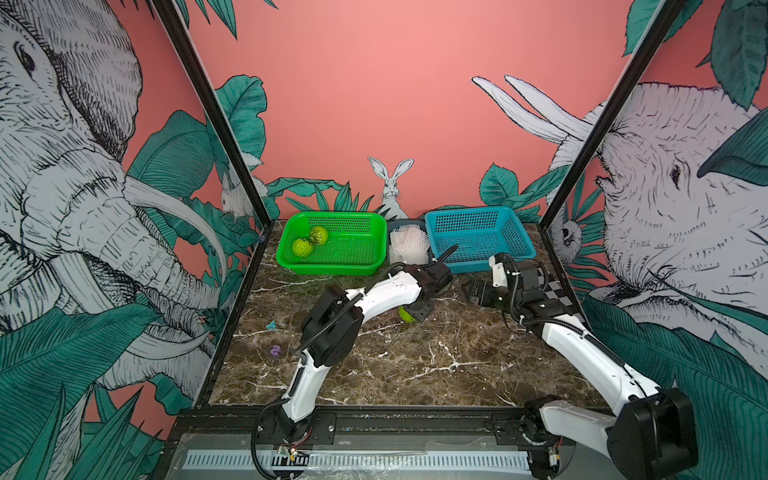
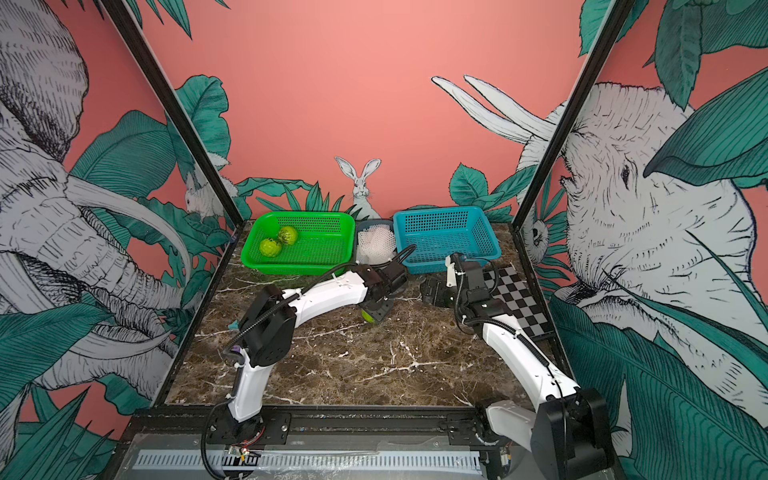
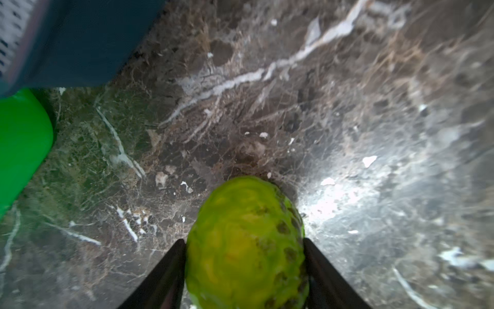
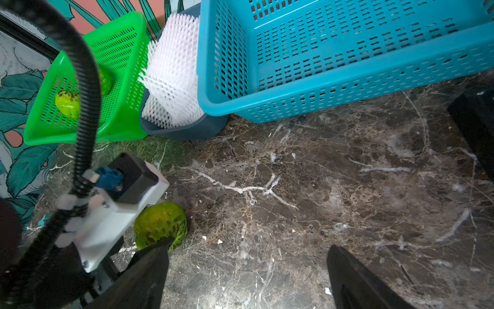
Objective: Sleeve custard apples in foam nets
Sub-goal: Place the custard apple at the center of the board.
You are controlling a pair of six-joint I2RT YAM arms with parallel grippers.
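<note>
Now, left gripper (image 3: 243,240): clenched on a round, bumpy yellow-green custard apple (image 4: 160,224) with dark patches. 1 black finger presses each flank, likely so a free end faces outward for a sleeve.
Held fruit's place: low over the brown, white-veined marble tabletop (image 1: 415,365), near its middle. I cannot tell whether it touches the surface.
Other arm: right gripper (image 4: 246,250) is spread wide and empty. It hovers just in front of the blue perforated plastic basket (image 1: 482,259), facing the fruit and the sleeves, probably placed to fetch a net.
Sleeves: white diamond-mesh foam nets (image 1: 409,245) stand bunched in a dark grey plastic tub (image 4: 184,132) between the 2 baskets, within reach of either arm.
Remaining fruit: 2 more custard apples (image 1: 302,247) lie side by side, unsleeved, in the left part of the green perforated plastic basket (image 1: 328,266). This looks like the supply side.
Blue basket's contents: nothing seen inside. It is presumably meant for finished fruit.
Stage, as I judge it: 1 fruit picked, 0 sleeved.
Black-and-white checkerboard (image 2: 515,299): lies flat at the table's right edge beside the right arm, likely a camera calibration target.
Writing: no brand, label or legible text shows on anything.
</note>
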